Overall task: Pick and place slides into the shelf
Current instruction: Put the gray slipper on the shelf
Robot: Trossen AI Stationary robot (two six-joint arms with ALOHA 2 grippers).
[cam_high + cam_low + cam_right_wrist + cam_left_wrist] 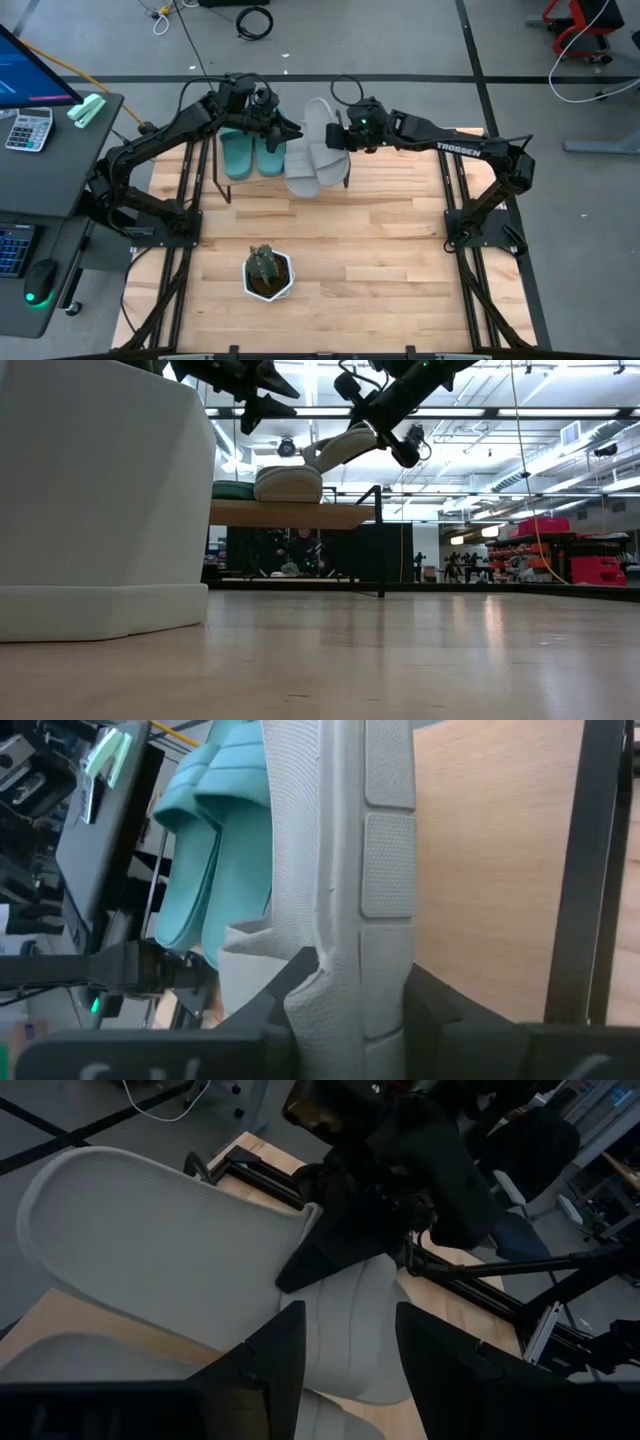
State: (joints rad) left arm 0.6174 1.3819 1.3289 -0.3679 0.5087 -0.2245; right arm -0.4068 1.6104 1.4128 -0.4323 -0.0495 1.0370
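At shelf, far side of table: both arms converge over the slides.
Shelf [330, 186]: low rack at the table's far edge, wooden top on thin black legs; low view shows the board [290, 513] raised off the table.
Teal slides [252, 155]: two side by side, flat on the shelf's left part, soles down.
Grey slide 1 [303, 172]: flat on the shelf, just right of the teal pair; seen at the board's edge in the low view [288, 484].
Grey slide 2 [322, 125]: tilted, one end resting on grey slide 1, other end lifted toward the right gripper. Low view shows it slanting up from the flat one [345, 446].
Right gripper [338, 138]: pinching grey slide 2 at its edge; right wrist view shows the fingers either side of the grey sole [345, 900], sole running straight out from the claw, teal pair [215, 830] beyond it to one side.
Left gripper [290, 132]: hangs above the shelf between the teal pair and the grey slides, fingers spread, nothing between them. Left wrist view has its two fingers [265, 1365] apart over the grey strap [345, 1325], with the right gripper [330, 1250] just ahead on the tilted slide [160, 1240].
Gap: left claw near but apart from the grey slides; right claw in contact.
Plant [266, 268]: white pot, near side of table, well apart from the shelf.
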